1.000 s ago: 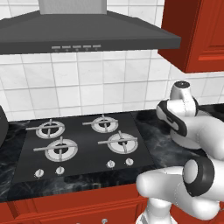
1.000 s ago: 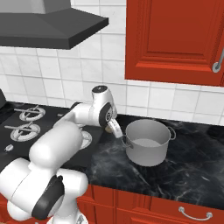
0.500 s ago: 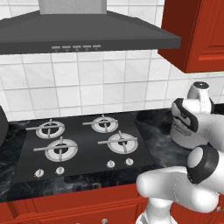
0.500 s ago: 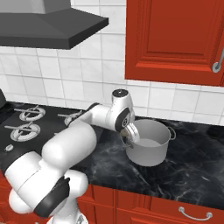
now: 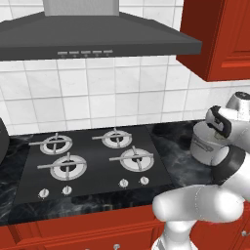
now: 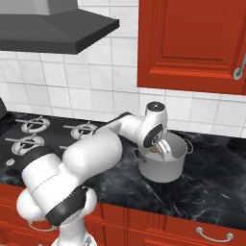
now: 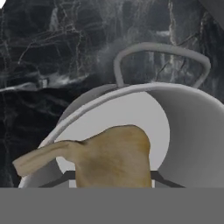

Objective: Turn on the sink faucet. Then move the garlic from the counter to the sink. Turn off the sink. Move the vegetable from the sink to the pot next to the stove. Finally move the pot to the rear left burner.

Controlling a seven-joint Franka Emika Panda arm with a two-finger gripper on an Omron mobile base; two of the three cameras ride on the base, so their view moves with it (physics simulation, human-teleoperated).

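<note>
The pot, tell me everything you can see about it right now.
The pot is small, round, plain grey metal, with an open top and a thin loop handle on each side. It stands upright on the black marble counter, to the right of the stove. The tool hangs over its mouth, holding the tan garlic above the pale inside. In the hand view the garlic's stem points left, across the rim. Whether anything touches the pot besides the counter can't be told.
</note>
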